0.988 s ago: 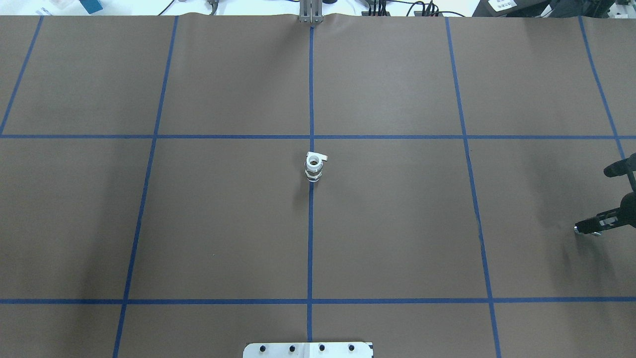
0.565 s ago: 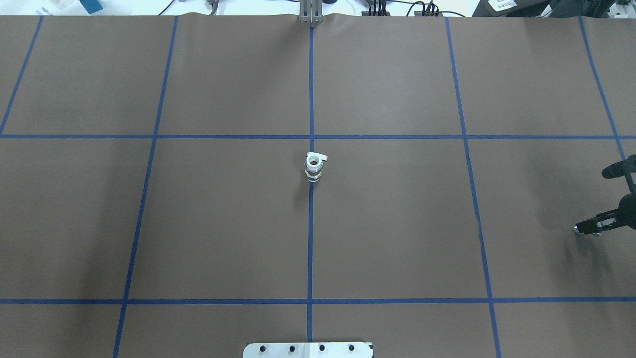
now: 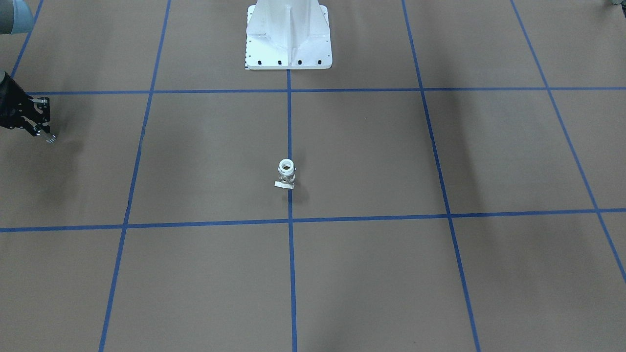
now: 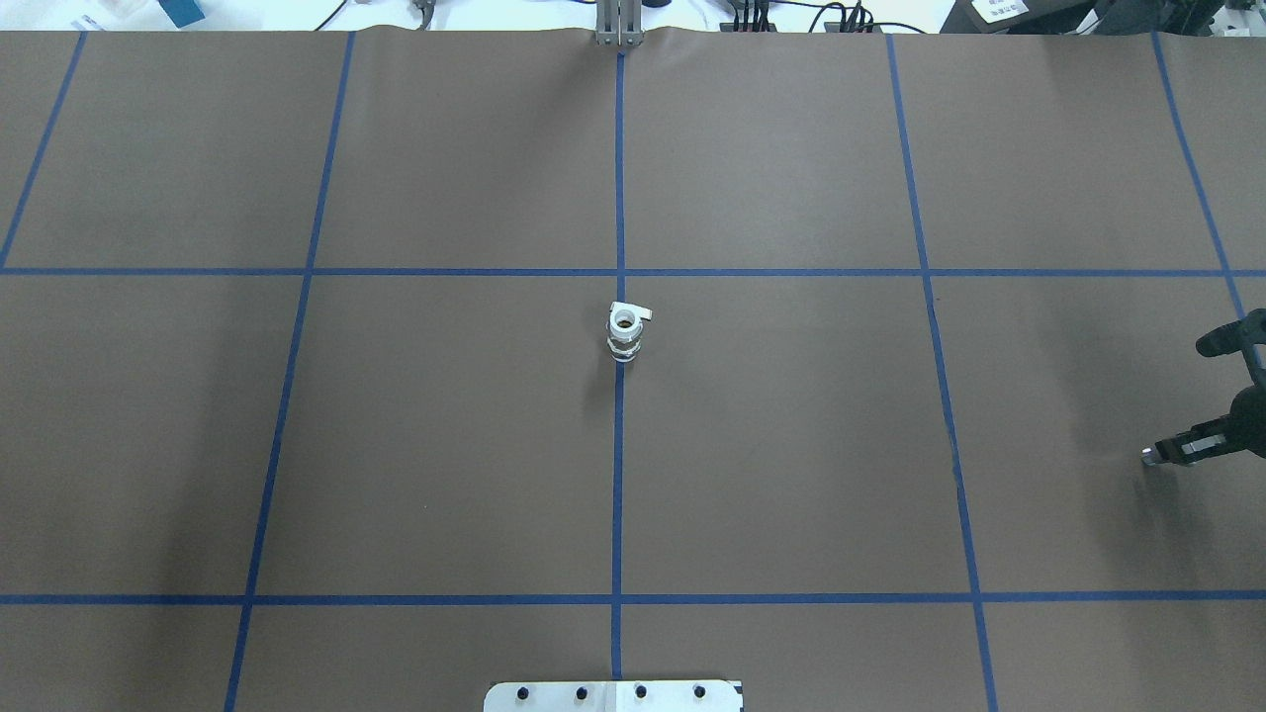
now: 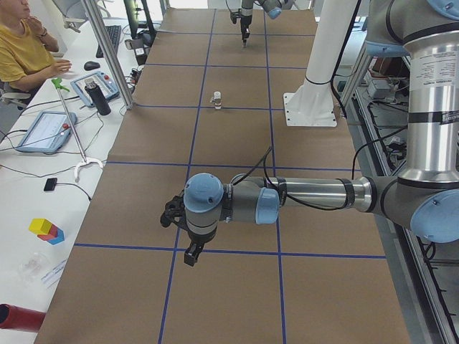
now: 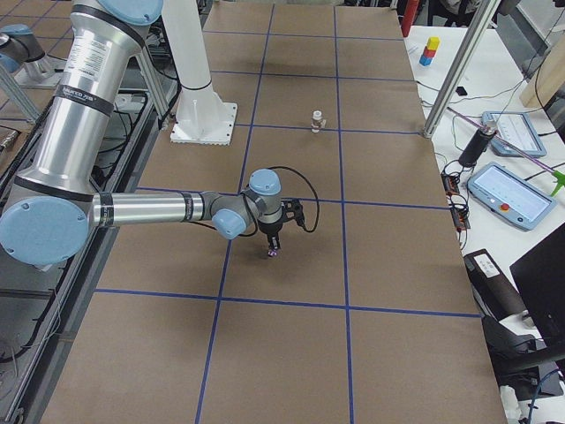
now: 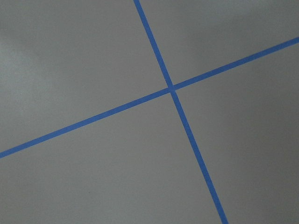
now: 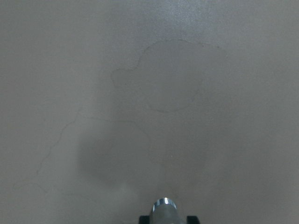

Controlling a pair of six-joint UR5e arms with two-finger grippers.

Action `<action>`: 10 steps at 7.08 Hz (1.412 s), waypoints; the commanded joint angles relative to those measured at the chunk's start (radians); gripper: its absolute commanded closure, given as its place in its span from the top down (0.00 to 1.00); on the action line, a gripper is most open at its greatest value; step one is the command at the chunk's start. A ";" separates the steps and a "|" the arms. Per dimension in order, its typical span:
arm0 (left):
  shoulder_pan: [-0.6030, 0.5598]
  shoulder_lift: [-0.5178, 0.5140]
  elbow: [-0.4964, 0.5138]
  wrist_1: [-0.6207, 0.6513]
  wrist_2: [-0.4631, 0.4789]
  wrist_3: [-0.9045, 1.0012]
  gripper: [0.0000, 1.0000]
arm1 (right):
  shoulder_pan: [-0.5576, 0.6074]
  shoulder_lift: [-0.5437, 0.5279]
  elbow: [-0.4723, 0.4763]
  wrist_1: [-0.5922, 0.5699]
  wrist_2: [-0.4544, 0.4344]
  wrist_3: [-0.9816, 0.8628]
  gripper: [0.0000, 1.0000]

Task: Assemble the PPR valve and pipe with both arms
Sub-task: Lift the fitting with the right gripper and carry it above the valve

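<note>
PPR valve (image 4: 624,334) and pipe (image 8: 163,209) are not yet joined, so by my reading the assembly has barely begun: one part is picked up, while the other pick and the mating itself are left. On the brown paper-covered table (image 4: 445,445), gridded with blue tape (image 4: 619,475), the left arm (image 5: 308,193) stretches high over the left end, well apart from both parts. Its left gripper (image 5: 191,252) shows only in the side view, so I cannot tell whether its fingers are spread or pressed together; its wrist view shows only bare paper and a tape crossing (image 7: 171,88). The right arm (image 6: 150,208) reaches over the right end, its right gripper (image 3: 43,129) pointing down, low over the paper, pinching the pipe, whose silver end pokes out below the fingers. The valve stands upright alone at the table's centre on the middle tape line, white ring up, tab at its foot, touched by neither gripper. The pipe hangs far to the right of it.
</note>
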 commanded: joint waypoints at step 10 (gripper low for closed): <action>0.000 0.087 -0.075 -0.009 -0.029 -0.392 1.00 | -0.075 0.826 -0.001 -0.720 0.012 0.331 0.00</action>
